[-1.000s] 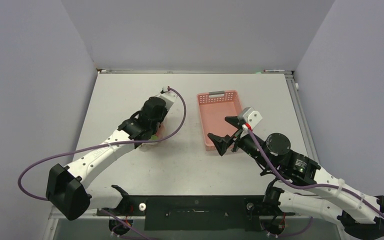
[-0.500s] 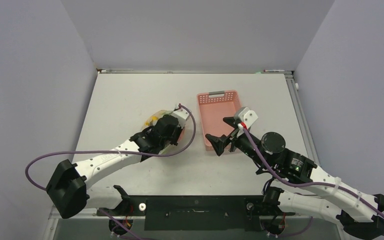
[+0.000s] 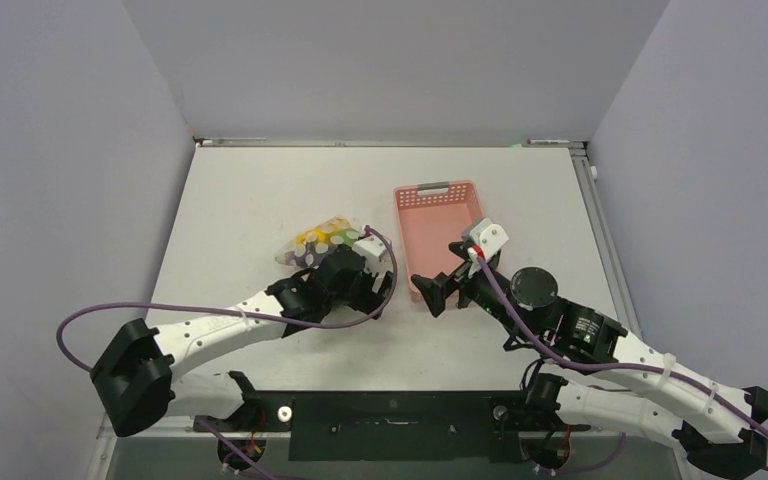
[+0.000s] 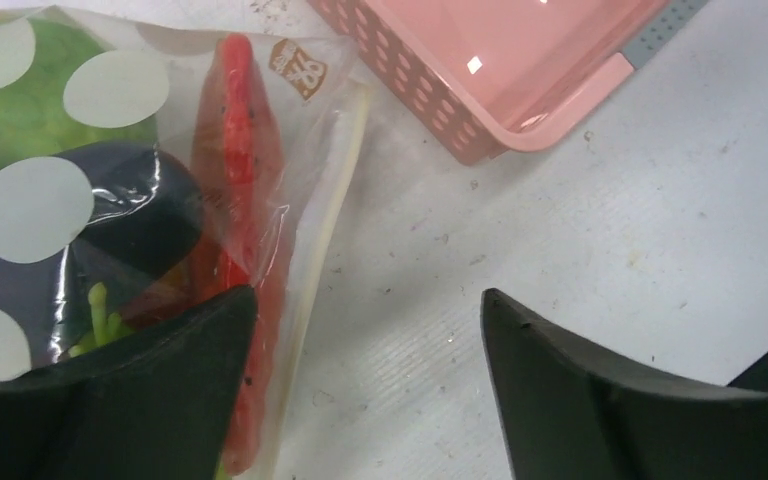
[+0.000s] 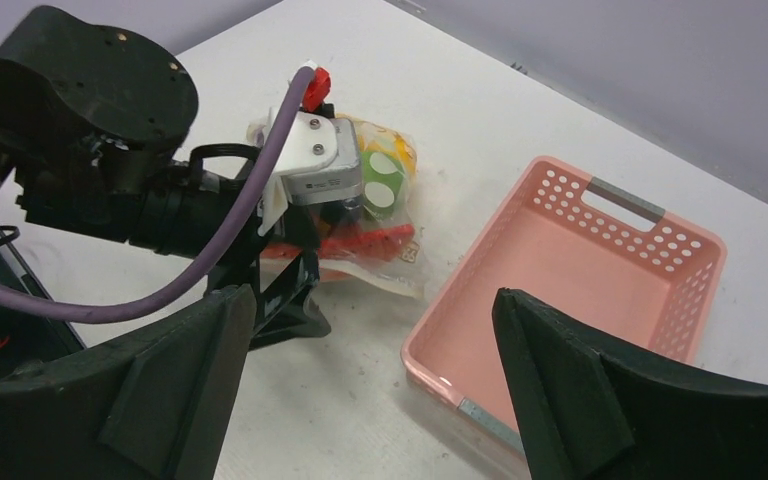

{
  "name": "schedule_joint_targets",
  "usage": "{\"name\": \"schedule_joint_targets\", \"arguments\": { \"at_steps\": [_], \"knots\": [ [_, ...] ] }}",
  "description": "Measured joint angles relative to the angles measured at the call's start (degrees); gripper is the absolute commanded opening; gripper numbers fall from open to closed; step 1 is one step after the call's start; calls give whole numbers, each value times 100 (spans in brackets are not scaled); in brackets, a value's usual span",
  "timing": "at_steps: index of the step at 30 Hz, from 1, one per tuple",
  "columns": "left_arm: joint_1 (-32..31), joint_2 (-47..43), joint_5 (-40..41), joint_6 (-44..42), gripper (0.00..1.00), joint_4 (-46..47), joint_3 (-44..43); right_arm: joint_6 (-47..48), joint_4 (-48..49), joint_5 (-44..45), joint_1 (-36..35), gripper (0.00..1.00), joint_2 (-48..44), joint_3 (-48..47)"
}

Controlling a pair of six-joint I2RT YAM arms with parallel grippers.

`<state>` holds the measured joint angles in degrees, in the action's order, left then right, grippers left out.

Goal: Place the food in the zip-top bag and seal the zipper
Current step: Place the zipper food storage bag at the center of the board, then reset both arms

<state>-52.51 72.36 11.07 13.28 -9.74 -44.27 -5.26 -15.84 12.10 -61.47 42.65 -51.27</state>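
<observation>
The zip-top bag (image 3: 318, 243) lies on the table left of the pink basket, with the food inside it: green leafy pieces (image 4: 30, 125), a dark purple eggplant (image 4: 150, 215), a red piece (image 4: 238, 170) and yellow pieces (image 3: 310, 238). The whitish zipper (image 4: 332, 200) runs along the bag's edge that faces the basket. My left gripper (image 4: 365, 295) hangs open just beside that edge, bare table between its fingers; its left finger overlaps the bag's corner. My right gripper (image 5: 370, 295) is open and empty over the basket's near left corner.
The pink lattice basket (image 3: 465, 205) stands empty right of the bag, its near corner (image 4: 520, 140) close to my left gripper (image 3: 372, 295). My right gripper (image 3: 442, 270) sits a short gap from it. Grey walls close in the table on three sides.
My left gripper has pulled back off the bag toward the near side and opened. The bag now lies partly uncovered. My right arm shifted slightly left and its jaws spread a little wider.
</observation>
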Motion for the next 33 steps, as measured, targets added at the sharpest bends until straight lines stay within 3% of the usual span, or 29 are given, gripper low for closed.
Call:
{"name": "schedule_joint_targets", "arguments": {
  "at_steps": [8,12,23,28,33],
  "knots": [
    [-155,-538,-201,129,96,-81,-52,-105,-142,232,15,100,15,122],
    [-173,-846,-323,136,96,-240,-297,-149,-140,313,70,92,140,155],
    [-127,-1130,-269,184,96,-1165,-1143,-247,-138,420,354,90,682,352],
    [260,-1130,-216,308,96,-1639,-1475,-393,-129,337,706,90,1040,352],
    [1163,-1266,-291,533,96,-1963,-1521,-588,-17,42,1325,90,1281,380]
  ]
}}
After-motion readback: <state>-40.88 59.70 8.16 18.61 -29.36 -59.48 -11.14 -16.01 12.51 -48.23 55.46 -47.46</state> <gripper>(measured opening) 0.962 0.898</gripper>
